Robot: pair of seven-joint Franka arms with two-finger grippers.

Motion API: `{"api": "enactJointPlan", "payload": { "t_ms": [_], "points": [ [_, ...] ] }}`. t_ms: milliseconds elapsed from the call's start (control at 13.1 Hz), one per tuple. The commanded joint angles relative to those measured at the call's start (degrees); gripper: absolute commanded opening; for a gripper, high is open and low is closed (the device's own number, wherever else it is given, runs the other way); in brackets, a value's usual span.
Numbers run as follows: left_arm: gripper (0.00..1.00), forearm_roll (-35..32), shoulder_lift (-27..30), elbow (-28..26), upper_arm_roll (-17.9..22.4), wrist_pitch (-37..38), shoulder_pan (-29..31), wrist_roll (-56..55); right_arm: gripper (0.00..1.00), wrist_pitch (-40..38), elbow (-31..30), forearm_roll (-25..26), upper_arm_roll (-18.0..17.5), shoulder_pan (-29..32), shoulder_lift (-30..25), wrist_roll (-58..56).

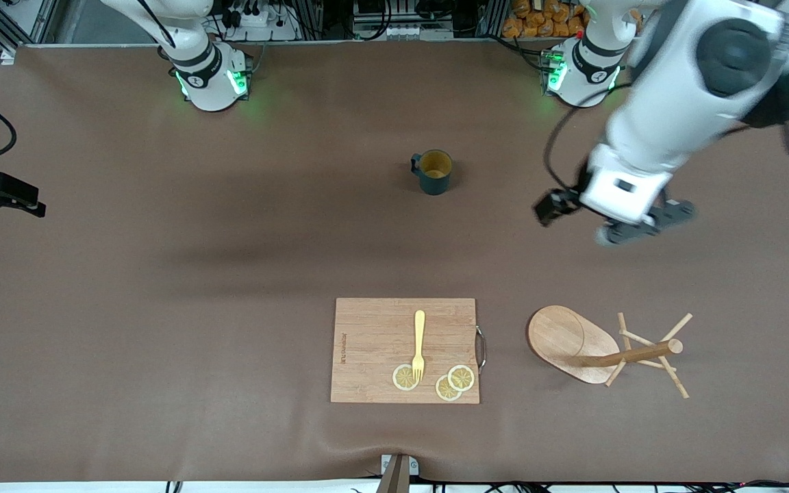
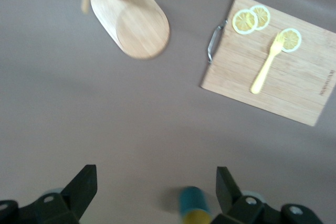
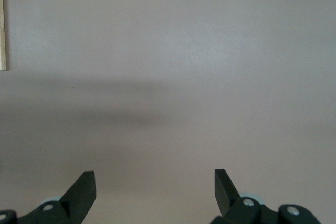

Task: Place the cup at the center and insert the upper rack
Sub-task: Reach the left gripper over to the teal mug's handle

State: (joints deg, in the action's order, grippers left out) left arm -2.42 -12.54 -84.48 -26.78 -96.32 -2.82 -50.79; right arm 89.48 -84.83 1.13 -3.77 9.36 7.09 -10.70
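The cup point(image 1: 433, 171), dark teal with a yellowish inside, stands upright on the table toward the robots' bases. A blurred teal and yellow shape point(image 2: 193, 208) low in the left wrist view looks like it. The upper rack point(image 1: 600, 349), a light-wood mug tree, stands upright near the front camera; its oval base also shows in the left wrist view point(image 2: 131, 22). My left gripper point(image 1: 641, 226) point(image 2: 155, 182) is open and empty, up in the air over bare table between the cup and the rack. My right gripper point(image 1: 24, 198) point(image 3: 155, 182) is open and empty at the right arm's end of the table.
A rectangular wooden cutting board point(image 1: 367, 342) point(image 2: 294, 93) lies beside the rack, near the front camera. It carries a yellow fork point(image 1: 419, 342) and three lemon slices point(image 1: 461, 377). Its edge shows in the right wrist view point(image 3: 2, 24).
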Motion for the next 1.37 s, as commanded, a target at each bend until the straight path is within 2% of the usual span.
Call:
{"api": "enactJointPlan", "payload": {
  "t_ms": [0, 152, 304, 608, 837, 989, 1293],
  "points": [
    [1.00, -0.6, 0.8, -0.5, 0.6, 0.4, -6.6, -12.7, 1.00, 0.3, 0.0, 0.3, -0.2, 0.6, 0.9, -0.4],
    [1.00, -1.4, 0.3, -0.6, 0.7, 0.3, -11.9, -23.4, 1.00, 0.6, 0.3, 0.1, -0.2, 0.8, 2.2, -0.3],
    [1.00, -8.0, -1.5, -0.5, 0.6, 0.3, -19.1, -35.8, 1.00, 1.8, 0.3, -0.2, -0.1, 0.7, 2.6, -0.4],
    [1.00, -15.0, -7.5, -0.2, 0.7, 0.3, -31.2, -54.4, 1.00, 3.2, 0.5, -0.5, 0.0, 2.8, 4.4, -0.7],
    [1.00, -20.3, -13.5, 0.9, 0.7, 0.3, -37.9, -63.3, 1.00, 3.4, 0.5, -0.2, 0.0, 2.9, 4.8, -0.8],
    [1.00, -26.6, -18.5, 1.9, 0.7, 0.7, -42.9, -70.3, 1.00, 4.5, 0.5, -0.6, 0.0, 3.6, 5.0, -0.6],
    [1.00, -31.5, -27.9, 5.8, 0.8, 6.2, -48.3, -79.0, 1.00, 4.5, 0.5, -0.6, -0.1, 3.8, 5.2, -0.6]
  ]
}}
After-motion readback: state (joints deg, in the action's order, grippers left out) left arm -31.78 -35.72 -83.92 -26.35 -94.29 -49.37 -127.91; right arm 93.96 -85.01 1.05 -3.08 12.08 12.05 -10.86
